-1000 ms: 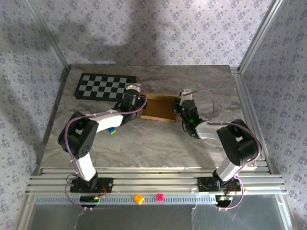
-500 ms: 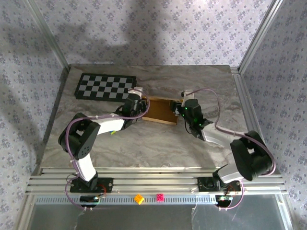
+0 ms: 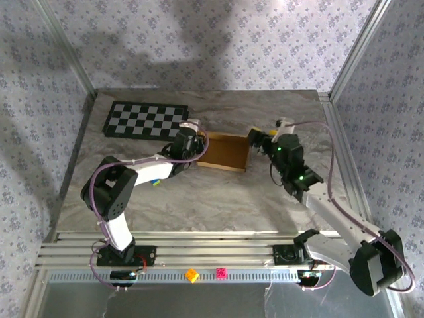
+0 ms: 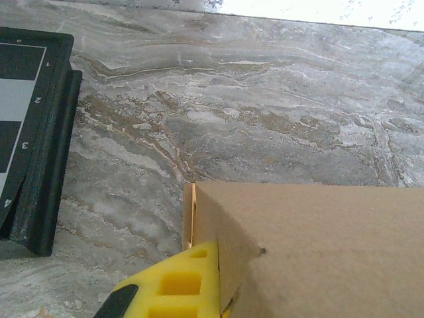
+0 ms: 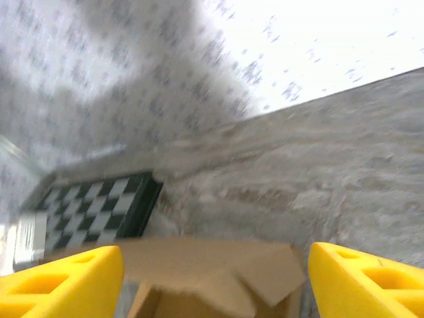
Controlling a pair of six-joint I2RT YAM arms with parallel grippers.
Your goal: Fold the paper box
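Tan cardboard, the paper box (image 3: 224, 152) lies on the marbled table (image 3: 218, 199) between the two grippers. The left gripper (image 3: 191, 143) sits at the box's left end with its jaws pressed together. In its wrist view one yellow finger (image 4: 177, 283) touches the box's corner; whether a wall is nipped between the fingers I cannot tell. The checkerboard mat (image 4: 30, 126) lies off to that gripper's left. The right gripper (image 3: 257, 137) stands spread wide just off the box's right end, apart from it. From its wrist the box's flaps lie ahead, between the two yellow fingertips (image 5: 63, 278).
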